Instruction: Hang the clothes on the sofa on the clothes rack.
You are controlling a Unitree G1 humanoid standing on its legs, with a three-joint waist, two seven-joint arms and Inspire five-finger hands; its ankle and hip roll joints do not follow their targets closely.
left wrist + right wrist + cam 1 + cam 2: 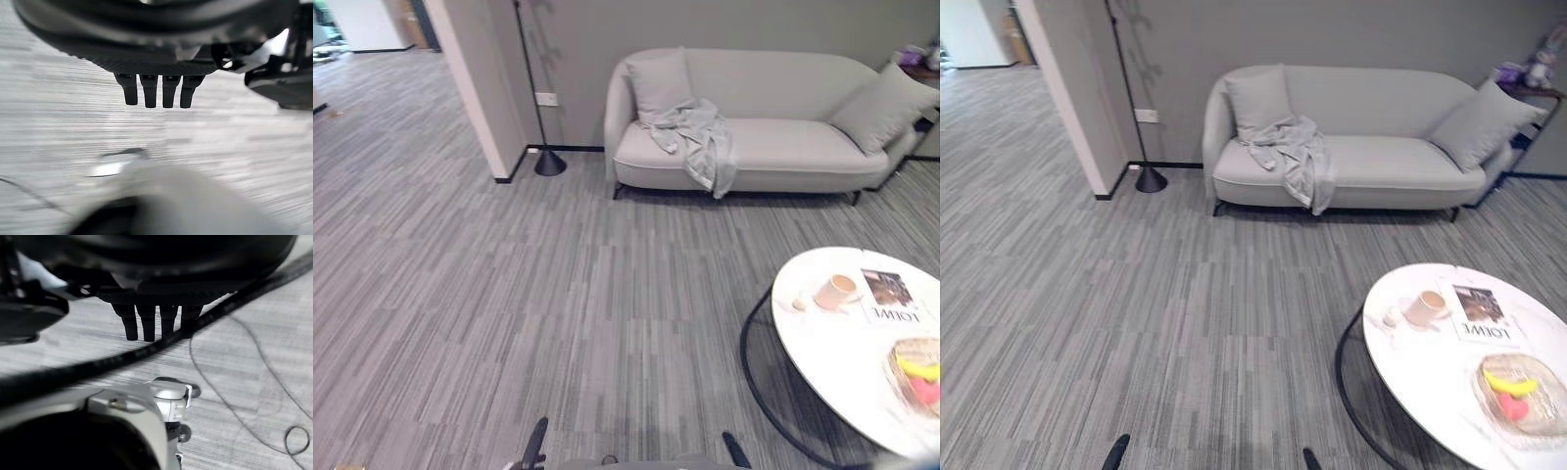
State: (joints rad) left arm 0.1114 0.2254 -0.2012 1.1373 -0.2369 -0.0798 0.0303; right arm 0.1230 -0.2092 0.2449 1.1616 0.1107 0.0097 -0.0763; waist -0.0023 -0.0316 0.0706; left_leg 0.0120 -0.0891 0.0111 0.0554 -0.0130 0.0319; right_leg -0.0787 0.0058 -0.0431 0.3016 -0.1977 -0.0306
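A light grey garment (697, 137) lies crumpled on the left part of the pale grey sofa (783, 147), one end hanging over the seat's front edge. A thin black pole on a round base (548, 162) stands by the wall left of the sofa. My left hand (156, 90) hangs low over the carpet with its fingers straight and nothing in it. My right hand (156, 323) hangs the same way over the carpet, also holding nothing. Both hands are far from the sofa.
A round white table (822, 343) on a black ring frame stands at the near right with a cup (835, 291), a magazine (891, 297) and a bowl of fruit (917, 370). A wall corner (480, 108) juts out at the left. Cushions (879, 106) sit on the sofa.
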